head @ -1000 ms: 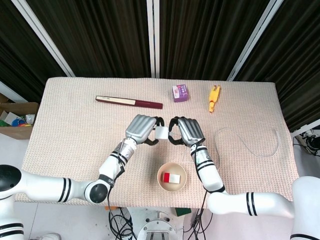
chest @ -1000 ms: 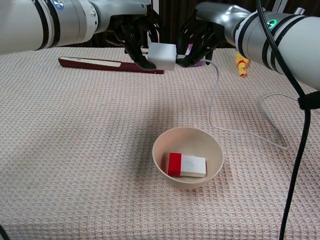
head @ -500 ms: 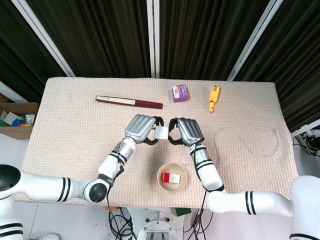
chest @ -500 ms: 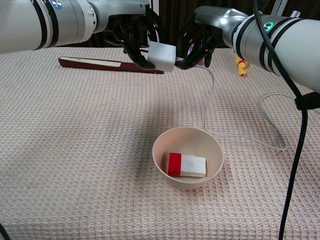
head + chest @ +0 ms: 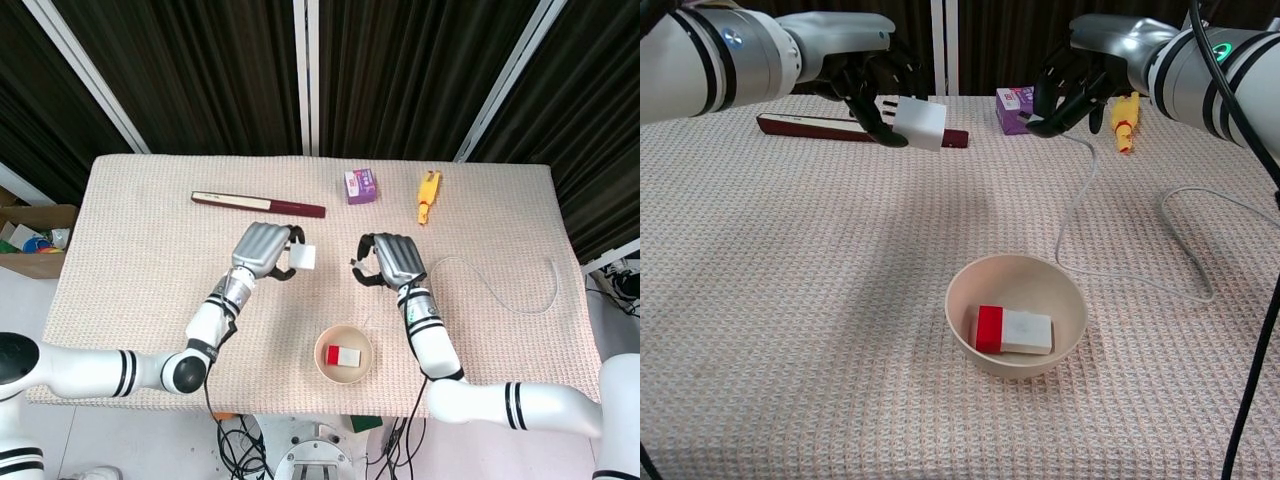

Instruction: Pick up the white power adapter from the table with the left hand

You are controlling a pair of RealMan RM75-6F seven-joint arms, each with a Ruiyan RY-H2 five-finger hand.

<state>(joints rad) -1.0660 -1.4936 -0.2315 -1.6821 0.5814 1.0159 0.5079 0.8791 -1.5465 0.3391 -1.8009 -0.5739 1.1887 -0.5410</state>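
Observation:
The white power adapter (image 5: 303, 257) (image 5: 922, 121) is a small white cube held above the table. My left hand (image 5: 262, 250) (image 5: 862, 82) grips it from the left, fingers curled around it. My right hand (image 5: 394, 261) (image 5: 1077, 74) is apart from the adapter, to its right, and pinches the plug end of a white cable (image 5: 500, 297) (image 5: 1076, 200). The cable hangs from that hand to the table and loops off to the right. Nothing joins the cable to the adapter.
A tan bowl (image 5: 323, 344) (image 5: 962, 298) with a red and white block (image 5: 1012, 330) stands at the front middle. Along the far side lie a maroon stick (image 5: 258, 204) (image 5: 810, 127), a purple box (image 5: 361, 185) (image 5: 1015, 106) and a yellow toy (image 5: 428, 195) (image 5: 1123, 122).
The two hands, which met around the adapter, have drawn apart. The left hand carried the adapter to the left; the right hand moved right with the cable end.

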